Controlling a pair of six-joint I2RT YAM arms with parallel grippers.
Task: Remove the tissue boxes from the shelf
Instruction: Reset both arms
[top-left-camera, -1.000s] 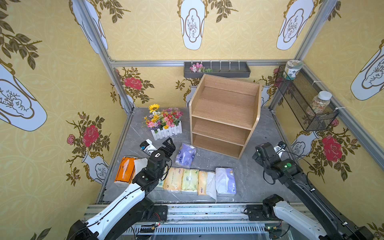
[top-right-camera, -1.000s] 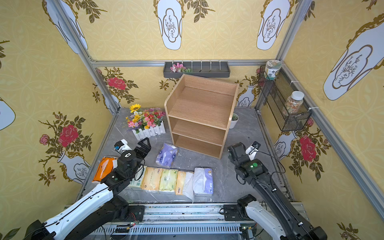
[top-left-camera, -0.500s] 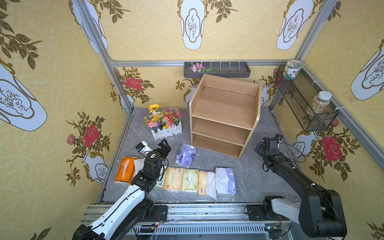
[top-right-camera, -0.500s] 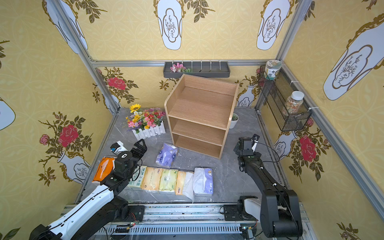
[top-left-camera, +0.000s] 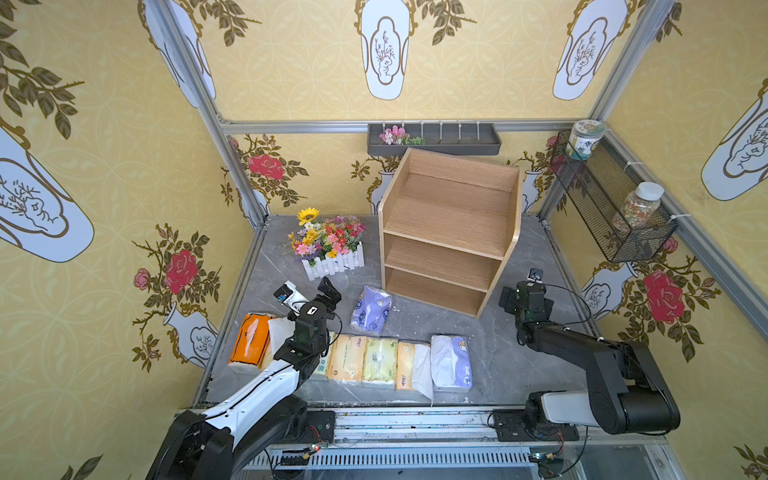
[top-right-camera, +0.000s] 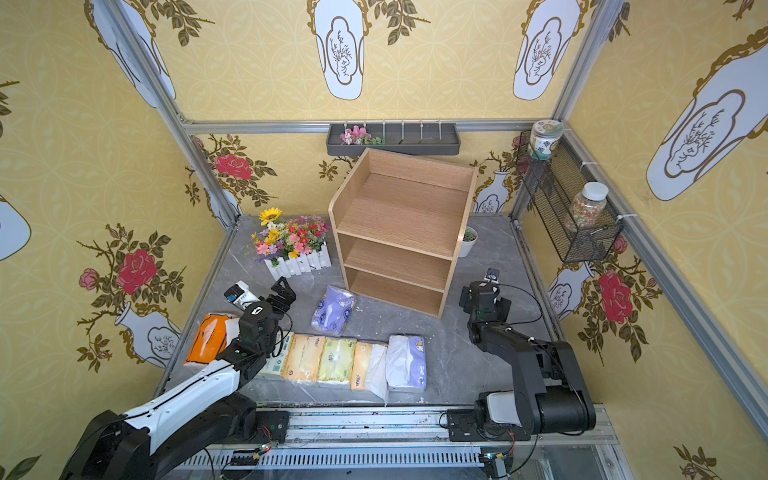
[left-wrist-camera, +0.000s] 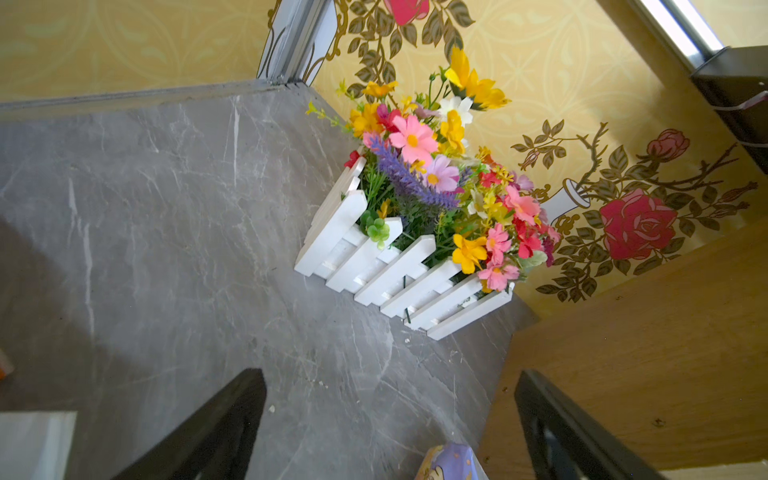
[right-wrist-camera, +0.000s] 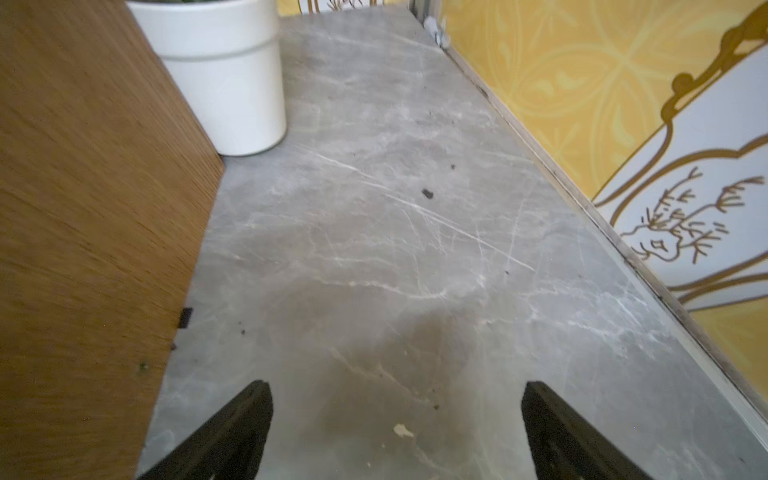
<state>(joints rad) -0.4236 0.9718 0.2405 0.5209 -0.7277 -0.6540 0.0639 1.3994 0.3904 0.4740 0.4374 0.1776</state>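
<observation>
My left hand (left-wrist-camera: 390, 376) and right hand (right-wrist-camera: 397, 388) both gape wide, holding nothing, above the worktop (top-left-camera: 490, 345). The tissue boxes (top-left-camera: 376, 361) lie along its front. Every tier of the shelf (top-left-camera: 446, 216) is bare, so I judge the job not yet done.

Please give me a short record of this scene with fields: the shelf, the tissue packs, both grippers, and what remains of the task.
shelf: all three tiers bare
tissue packs: in a row on the table near its front edge
lavender pack: lies apart, between the row and the shelf
left gripper: open, holds nothing
right gripper: open, holds nothing, beside the shelf
task: not yet done
</observation>
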